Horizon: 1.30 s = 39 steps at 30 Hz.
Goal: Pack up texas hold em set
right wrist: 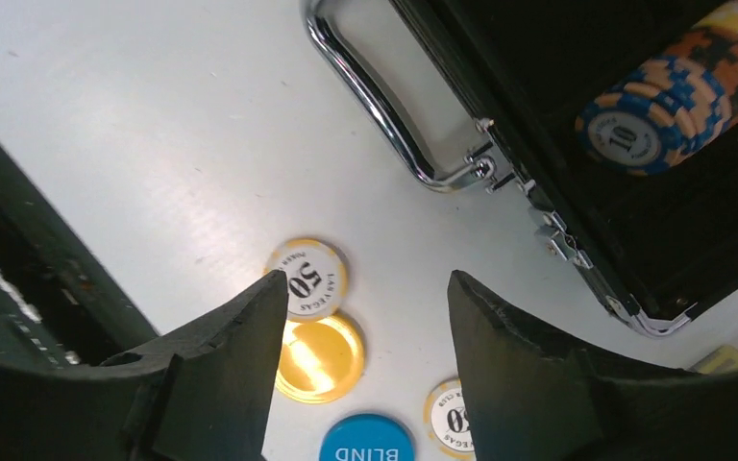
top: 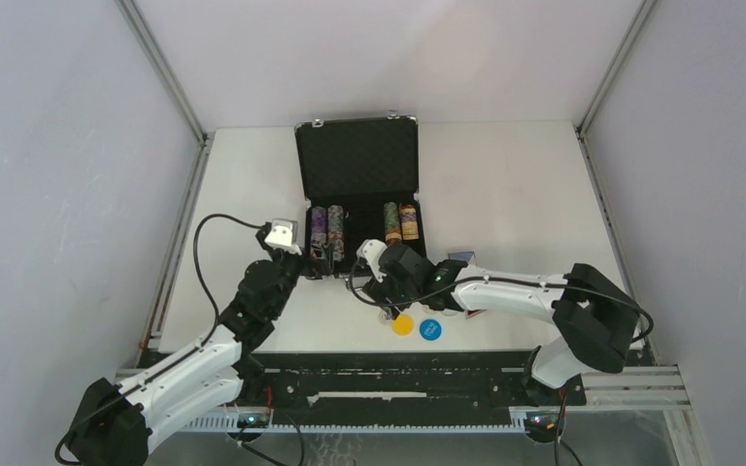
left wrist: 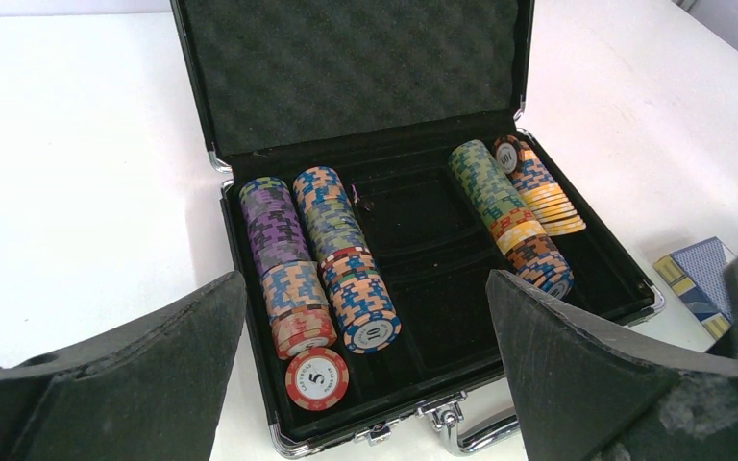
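The black briefcase lies open on the table, lid up, with multicoloured chip stacks in its left and right slots. A loose red chip lies flat at the front of the left slot. My left gripper hovers open before the case's front-left corner, holding nothing. My right gripper stands open just above the table by the metal handle, empty. Below it lie a yellow button, a blue button and two loose yellow-rimmed chips. The card deck rests to the right of the case.
The black mounting rail runs along the near table edge, close in front of the buttons. Metal frame posts and white walls bound the table on the left, right and back. A red-black token peeks from under the right arm.
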Available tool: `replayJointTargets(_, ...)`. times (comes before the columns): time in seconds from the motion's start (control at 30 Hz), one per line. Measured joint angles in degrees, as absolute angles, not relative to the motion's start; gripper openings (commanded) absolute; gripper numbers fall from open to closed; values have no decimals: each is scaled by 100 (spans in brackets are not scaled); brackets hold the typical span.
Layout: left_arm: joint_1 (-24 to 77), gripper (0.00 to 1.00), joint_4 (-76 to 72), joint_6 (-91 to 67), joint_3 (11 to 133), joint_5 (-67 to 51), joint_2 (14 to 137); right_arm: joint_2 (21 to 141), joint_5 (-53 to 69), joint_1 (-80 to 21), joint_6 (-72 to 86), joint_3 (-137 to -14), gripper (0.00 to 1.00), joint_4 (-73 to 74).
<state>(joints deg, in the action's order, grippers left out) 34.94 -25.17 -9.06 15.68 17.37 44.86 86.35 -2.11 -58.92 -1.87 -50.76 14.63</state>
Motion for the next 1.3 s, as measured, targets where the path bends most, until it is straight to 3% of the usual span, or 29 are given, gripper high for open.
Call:
replayJointTargets(0.23, 3485, 100, -2517, -906, 1568, 1737, 4495, 9102, -207, -5852, -355, -5076, 81, 1678)
replayJointTargets(0.77, 3483, 100, -2521, -906, 1568, 1734, 4565, 9465, -200, -6182, -351, -5231, 83, 1778)
replayJointTargets(1.3, 3483, 100, -2521, -908, 1568, 1734, 4563, 9640, -489, -6300, -246, -5334, 70, 1785)
